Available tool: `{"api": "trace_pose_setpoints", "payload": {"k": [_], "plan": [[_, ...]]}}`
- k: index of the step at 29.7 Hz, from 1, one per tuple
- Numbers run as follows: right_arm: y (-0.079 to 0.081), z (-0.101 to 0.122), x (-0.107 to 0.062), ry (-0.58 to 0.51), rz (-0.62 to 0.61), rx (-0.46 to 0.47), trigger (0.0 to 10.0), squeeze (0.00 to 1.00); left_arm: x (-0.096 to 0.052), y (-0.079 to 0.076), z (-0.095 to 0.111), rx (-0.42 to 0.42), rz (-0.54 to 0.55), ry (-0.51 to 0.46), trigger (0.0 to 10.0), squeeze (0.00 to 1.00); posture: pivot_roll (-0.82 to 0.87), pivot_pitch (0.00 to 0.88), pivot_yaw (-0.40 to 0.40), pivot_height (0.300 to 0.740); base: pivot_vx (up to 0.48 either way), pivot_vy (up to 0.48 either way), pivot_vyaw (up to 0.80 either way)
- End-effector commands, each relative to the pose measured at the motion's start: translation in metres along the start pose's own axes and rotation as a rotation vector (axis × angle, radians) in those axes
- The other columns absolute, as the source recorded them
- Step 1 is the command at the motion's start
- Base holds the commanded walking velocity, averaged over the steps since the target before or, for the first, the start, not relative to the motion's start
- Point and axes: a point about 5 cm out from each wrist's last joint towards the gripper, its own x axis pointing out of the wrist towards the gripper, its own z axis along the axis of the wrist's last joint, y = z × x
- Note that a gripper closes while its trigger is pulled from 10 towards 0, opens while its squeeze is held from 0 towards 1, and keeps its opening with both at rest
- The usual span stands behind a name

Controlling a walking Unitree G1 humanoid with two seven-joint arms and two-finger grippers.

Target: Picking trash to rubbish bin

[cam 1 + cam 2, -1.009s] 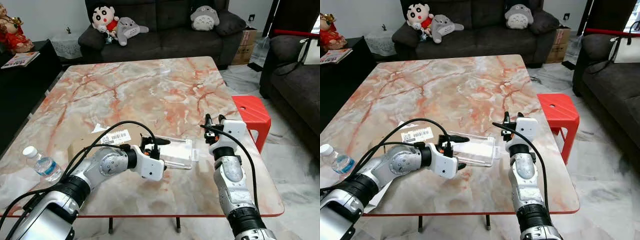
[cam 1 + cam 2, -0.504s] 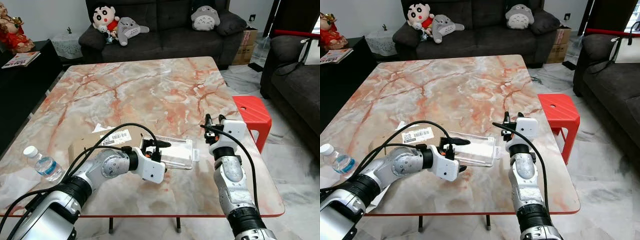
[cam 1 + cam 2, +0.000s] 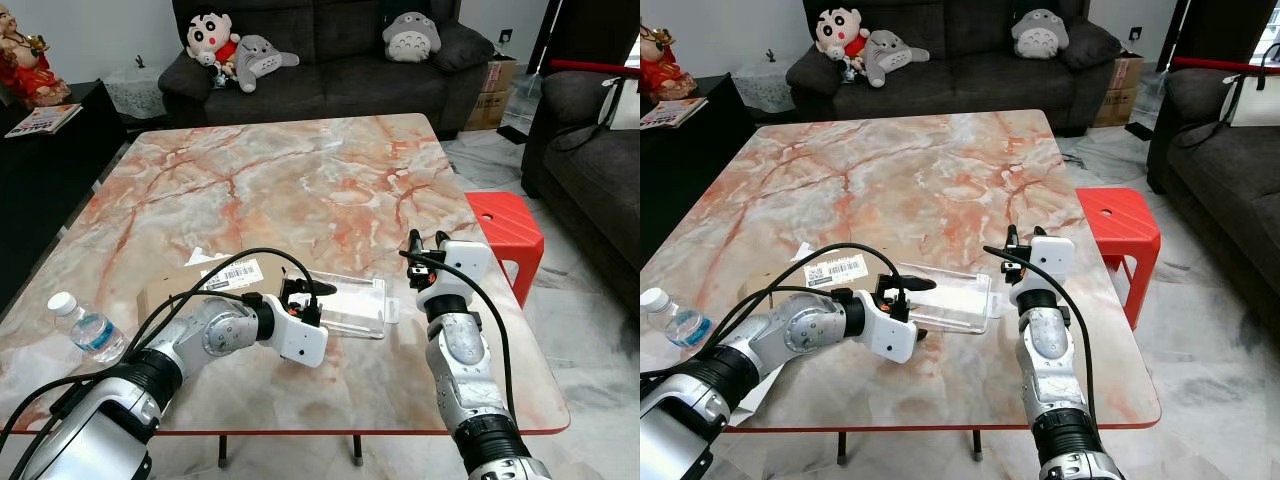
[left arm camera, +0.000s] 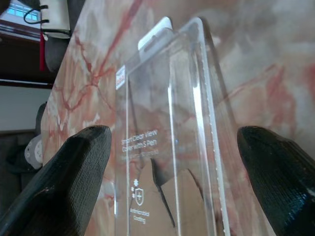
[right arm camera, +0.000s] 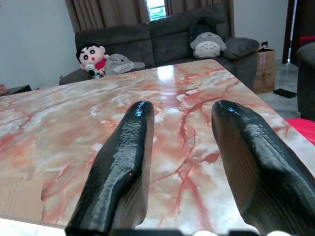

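Observation:
A clear plastic package [image 3: 347, 305] lies flat on the marble table [image 3: 280, 190], near its front edge. My left gripper [image 3: 303, 300] is open at the package's left end, with one black finger [image 4: 74, 177] on each side of it. The left wrist view shows the package [image 4: 167, 147] between those fingers, printed text on it; contact cannot be told. My right gripper [image 3: 427, 241] is open just right of the package, pointing up and away over the table. Nothing is between its fingers [image 5: 123, 162].
A brown cardboard piece with a barcode label [image 3: 190, 285] lies left of the package, under my left arm. A small water bottle [image 3: 88, 328] lies at the table's front left. A red stool [image 3: 505, 225] stands right of the table, with sofas behind and to the right.
My left gripper has edged slightly lower against the package's left end. The right arm has barely shifted, and the package lies where it was.

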Motion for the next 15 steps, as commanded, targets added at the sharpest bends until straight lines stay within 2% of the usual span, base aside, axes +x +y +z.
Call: {"api": "trace_pose_setpoints", "payload": {"k": [1, 15], "plan": [[0.0054, 0.0048, 0.0044, -0.020, 0.014, 0.004, 10.0, 0.00, -0.0019, 0.0037, -0.0058, 0.020, -0.007, 0.036, 10.0, 0.00, 0.08, 0.000, 0.086, 0.740, 0.000, 0.000, 0.00], [0.0041, 0.0047, 0.0044, -0.020, 0.011, 0.005, 10.0, 0.00, 0.0019, 0.0035, -0.0066, 0.031, 0.000, 0.051, 10.0, 0.00, 0.08, 0.000, 0.086, 0.740, 0.000, 0.000, 0.00]]}}
